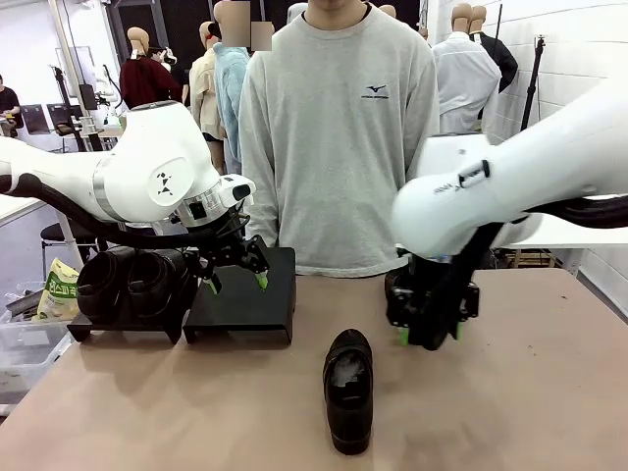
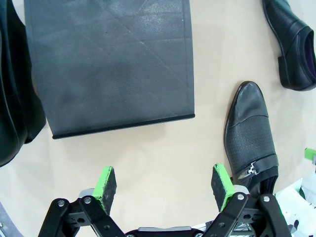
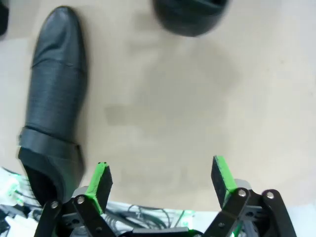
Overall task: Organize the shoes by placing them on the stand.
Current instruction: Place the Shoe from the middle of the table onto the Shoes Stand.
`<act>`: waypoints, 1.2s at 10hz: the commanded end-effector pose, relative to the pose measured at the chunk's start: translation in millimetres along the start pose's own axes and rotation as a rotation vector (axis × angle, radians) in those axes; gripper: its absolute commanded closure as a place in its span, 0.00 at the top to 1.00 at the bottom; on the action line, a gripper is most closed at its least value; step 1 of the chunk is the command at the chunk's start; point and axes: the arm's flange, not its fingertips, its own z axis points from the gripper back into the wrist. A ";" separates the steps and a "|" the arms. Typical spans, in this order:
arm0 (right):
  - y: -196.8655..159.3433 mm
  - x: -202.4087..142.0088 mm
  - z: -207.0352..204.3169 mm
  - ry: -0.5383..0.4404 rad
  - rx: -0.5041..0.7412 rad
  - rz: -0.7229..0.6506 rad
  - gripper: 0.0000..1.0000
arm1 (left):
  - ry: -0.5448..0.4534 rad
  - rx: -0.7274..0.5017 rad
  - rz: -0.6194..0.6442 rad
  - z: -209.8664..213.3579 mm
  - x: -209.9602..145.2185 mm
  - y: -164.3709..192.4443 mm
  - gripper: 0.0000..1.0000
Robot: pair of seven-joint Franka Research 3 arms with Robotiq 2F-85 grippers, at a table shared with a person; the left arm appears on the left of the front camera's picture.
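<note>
A small dark logo [image 1: 374,91] sits on the chest of the person's grey sweatshirt [image 1: 334,177], its wording too small to read. Dark lettering [image 1: 447,183] on the right arm is tilted and not legible. The print on a yellow-green bag [image 1: 61,290] at the left edge cannot be made out either.

One shoe [image 1: 348,391] lies at the lower centre of the front view on the tan table [image 1: 530,392]. It is black and slightly glossy, and its long axis runs from the near edge toward the far one. Which end is the toe is hard to tell there. In the left wrist view this shoe [image 2: 249,131] shows a smooth rounded toe pointing to the top of the frame, a perforated midsection and a small silver buckle. A second shoe [image 2: 295,44] lies slanted in the upper right corner. Two more shoes [image 1: 132,283] sit on the left block of the black stand [image 1: 245,299].

The left gripper [image 1: 235,284] hangs over the stand's right block, jaws spread, holding nothing. The right gripper [image 1: 430,334], right of centre and low over the table, is also spread wide and holds nothing. In its own view a shoe [image 3: 55,94] lies left of the fingers, toe toward the top.
</note>
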 end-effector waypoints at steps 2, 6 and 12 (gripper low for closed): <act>-31.6 -25.1 0.6 -0.025 0.065 -0.062 1.00 | -0.013 -0.004 0.045 1.1 -6.8 -16.3 1.00; -18.0 -7.3 -0.6 -0.005 0.012 -0.027 1.00 | 0.169 -0.056 0.061 -0.5 -61.8 -113.9 1.00; -18.0 -7.3 -0.6 -0.005 0.012 -0.027 1.00 | 0.324 -0.036 0.157 -25.8 -87.6 -125.9 1.00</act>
